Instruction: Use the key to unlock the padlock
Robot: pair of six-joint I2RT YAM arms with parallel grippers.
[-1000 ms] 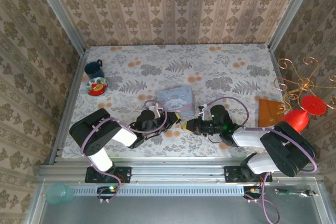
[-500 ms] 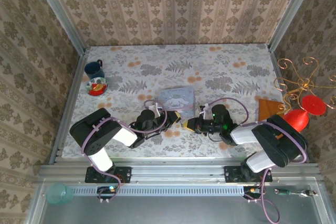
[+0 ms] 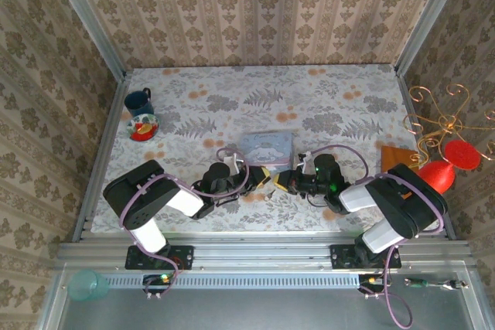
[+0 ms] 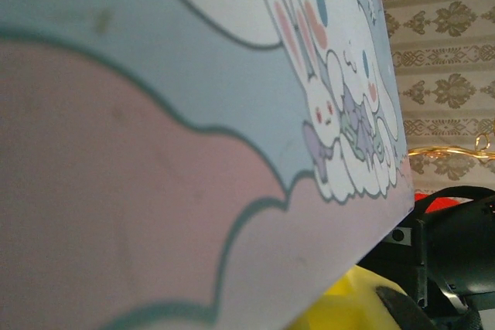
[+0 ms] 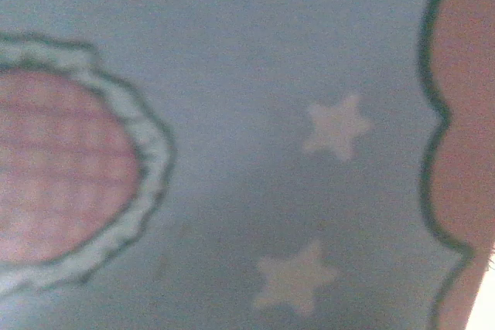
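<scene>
Tin [image 3: 267, 146], prob. shut, by left fingers [image 3: 261, 177]; dish [image 3: 142, 127] holds red bits.

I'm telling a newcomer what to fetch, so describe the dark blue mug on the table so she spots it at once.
Start at the floral-patterned table and go to its far left corner. The dark blue mug stands there, just beyond a small round dish holding red and pale bits. The mug is taller and plain dark; the dish is shallow and colourful.
</scene>
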